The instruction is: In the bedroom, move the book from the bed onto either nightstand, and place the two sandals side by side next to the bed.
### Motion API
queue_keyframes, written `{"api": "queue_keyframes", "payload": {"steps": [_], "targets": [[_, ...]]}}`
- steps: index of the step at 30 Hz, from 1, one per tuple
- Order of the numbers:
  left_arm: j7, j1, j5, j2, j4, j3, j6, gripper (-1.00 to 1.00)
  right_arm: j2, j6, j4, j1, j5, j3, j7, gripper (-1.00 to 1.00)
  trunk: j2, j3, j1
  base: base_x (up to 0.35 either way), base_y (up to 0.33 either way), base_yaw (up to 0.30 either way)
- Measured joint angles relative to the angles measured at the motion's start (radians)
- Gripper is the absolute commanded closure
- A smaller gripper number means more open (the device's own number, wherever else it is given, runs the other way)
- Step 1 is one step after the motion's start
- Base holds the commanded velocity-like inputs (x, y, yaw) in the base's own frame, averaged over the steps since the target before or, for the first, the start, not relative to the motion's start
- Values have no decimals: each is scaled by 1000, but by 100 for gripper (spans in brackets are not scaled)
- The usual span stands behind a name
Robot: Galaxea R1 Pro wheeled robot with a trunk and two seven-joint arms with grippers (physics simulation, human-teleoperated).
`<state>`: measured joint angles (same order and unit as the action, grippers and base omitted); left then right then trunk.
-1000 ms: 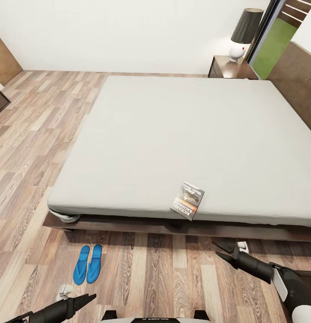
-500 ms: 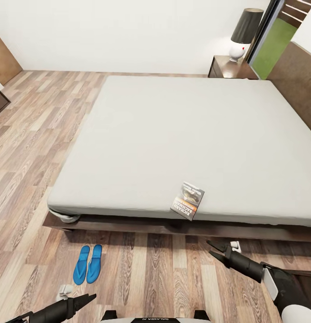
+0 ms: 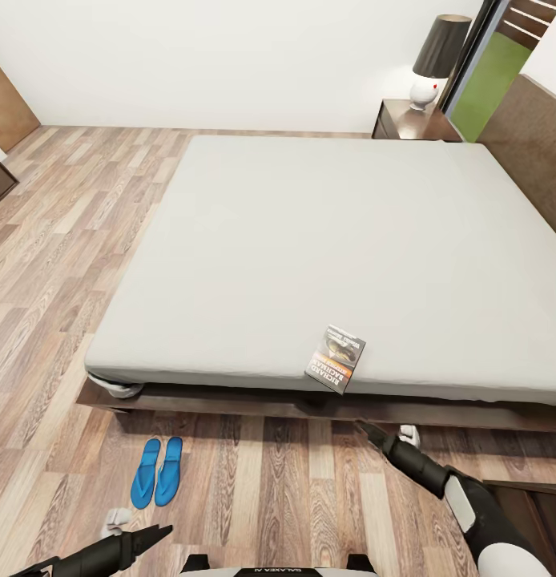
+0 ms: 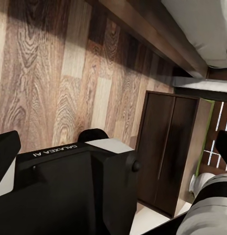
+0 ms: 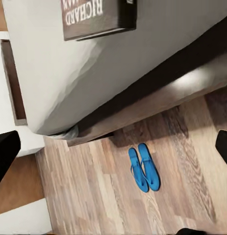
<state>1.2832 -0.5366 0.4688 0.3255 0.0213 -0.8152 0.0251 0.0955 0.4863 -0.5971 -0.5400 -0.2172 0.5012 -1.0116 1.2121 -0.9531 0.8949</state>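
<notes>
My right gripper (image 3: 380, 433), fingers spread and empty, hung over the floor below the book (image 3: 336, 358), which lay untouched at the bed's (image 3: 310, 240) near edge. The sandals (image 3: 157, 471) already sat paired beside the bed. My left gripper was open and empty. The nightstand (image 3: 410, 122) awaited.

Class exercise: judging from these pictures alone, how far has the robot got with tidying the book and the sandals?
Looks done: the two sandals lie side by side on the floor beside the bed. In hand: the right gripper, open and empty, reaches toward the book. Left: the book lies at the mattress edge, not yet gripped; it must go onto the nightstand.
</notes>
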Motion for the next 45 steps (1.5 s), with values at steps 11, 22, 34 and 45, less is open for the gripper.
{"api": "queue_keyframes", "payload": {"steps": [11,22,34,45], "targets": [[0,0,0,-6,0,0,0,-100,-4,-6,8,0,-232,-3,11,-100,0,0,0,0,0,0],[0,0,0,-7,0,0,0,-100,-52,-6,14,0,-238,-2,8,-100,0,0,0,0,0,0],[0,0,0,-7,0,0,0,-100,-111,-7,12,0,-243,-7,9,-100,0,0,0,0,0,0],[0,0,0,-7,0,0,0,-100,-110,-7,11,0,-431,-5,2,-100,0,0,0,0,0,0]]}}
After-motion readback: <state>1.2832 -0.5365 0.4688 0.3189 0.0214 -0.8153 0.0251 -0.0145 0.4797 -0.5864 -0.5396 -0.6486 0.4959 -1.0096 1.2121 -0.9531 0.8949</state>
